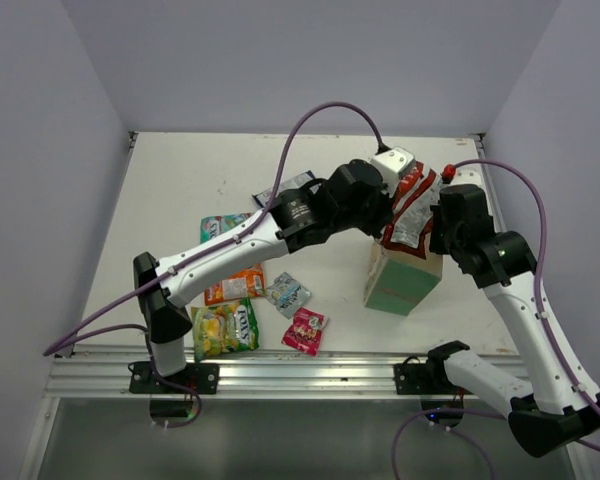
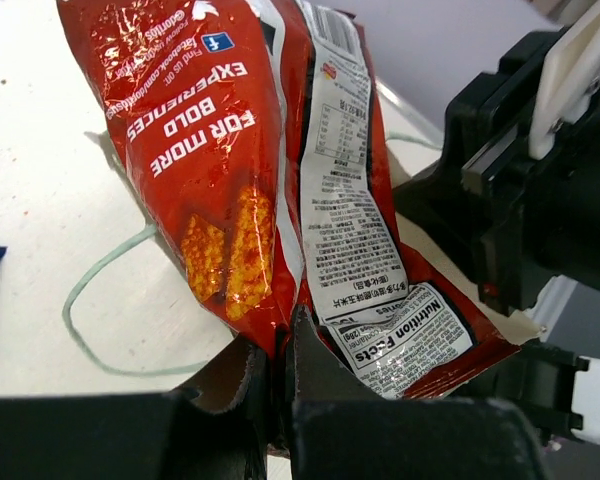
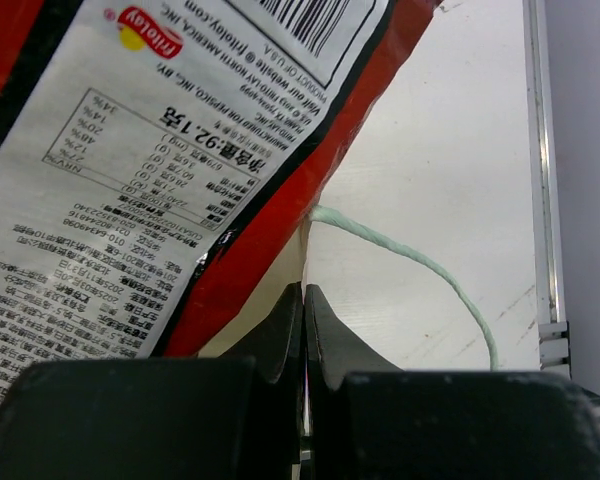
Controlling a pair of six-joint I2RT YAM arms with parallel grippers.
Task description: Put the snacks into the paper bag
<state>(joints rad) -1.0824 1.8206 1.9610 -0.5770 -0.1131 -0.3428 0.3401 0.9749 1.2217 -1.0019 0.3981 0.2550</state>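
Left of the paper bag and red packet, loose snacks lie scattered.

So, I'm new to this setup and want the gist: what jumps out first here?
A red packet is wholly above the paper bag on the right, pinched by the left gripper. The right gripper is shut on the bag's rim. Loose packets lie near left.

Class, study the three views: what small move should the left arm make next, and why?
Probably lower the left gripper, shut on the red chip packet, since the whole packet stands above the paper bag, whose rim the right gripper seems to pinch.
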